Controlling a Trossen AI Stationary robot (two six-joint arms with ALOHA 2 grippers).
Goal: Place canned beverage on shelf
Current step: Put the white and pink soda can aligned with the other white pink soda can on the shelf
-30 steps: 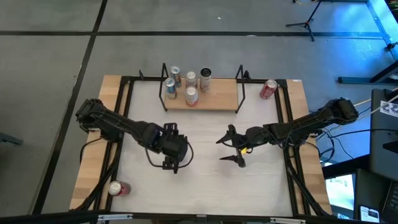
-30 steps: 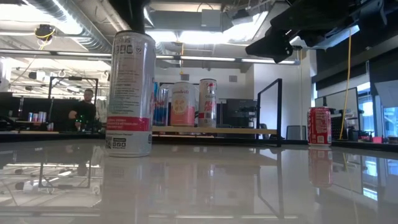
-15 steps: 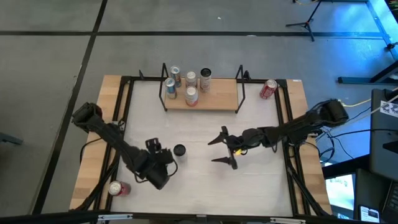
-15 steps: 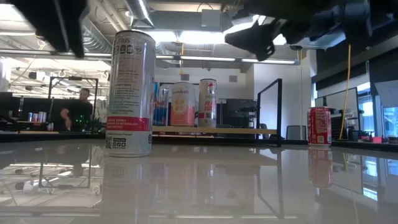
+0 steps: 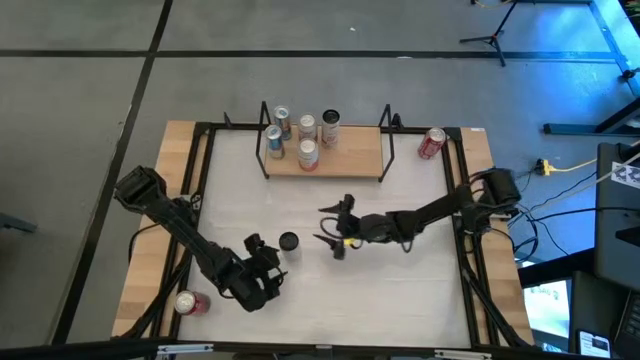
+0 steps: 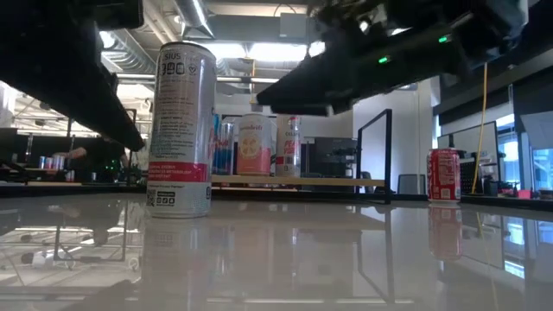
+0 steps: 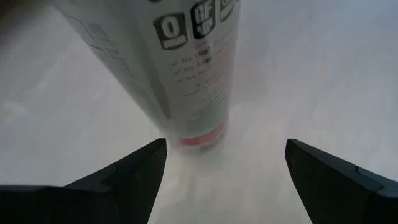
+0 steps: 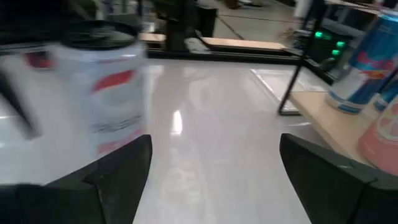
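A tall white can (image 5: 288,241) with a red band stands upright on its base mid-table, also in the low view (image 6: 180,130). My left gripper (image 5: 267,259) is open, low, just near-left of it, pointing at it; the can (image 7: 168,68) shows ahead of its gripper (image 7: 224,155). My right gripper (image 5: 325,228) is open a little to the can's right; the can (image 8: 102,93) stands ahead of and to one side of its gripper (image 8: 214,149). The shelf (image 5: 350,163) at the far side carries several upright cans.
A red can (image 5: 432,143) sits right of the shelf near the far right corner, also in the low view (image 6: 444,175). Another red can (image 5: 188,302) stands on the white table top at the near left. The shelf's black end loops (image 6: 375,154) stand upright.
My left gripper, first above the white can, has drawn back toward the table's near-left, sunk and rolled, and now points at the can from low down. My right gripper has gone left toward the can and dipped. The can has stayed in place.
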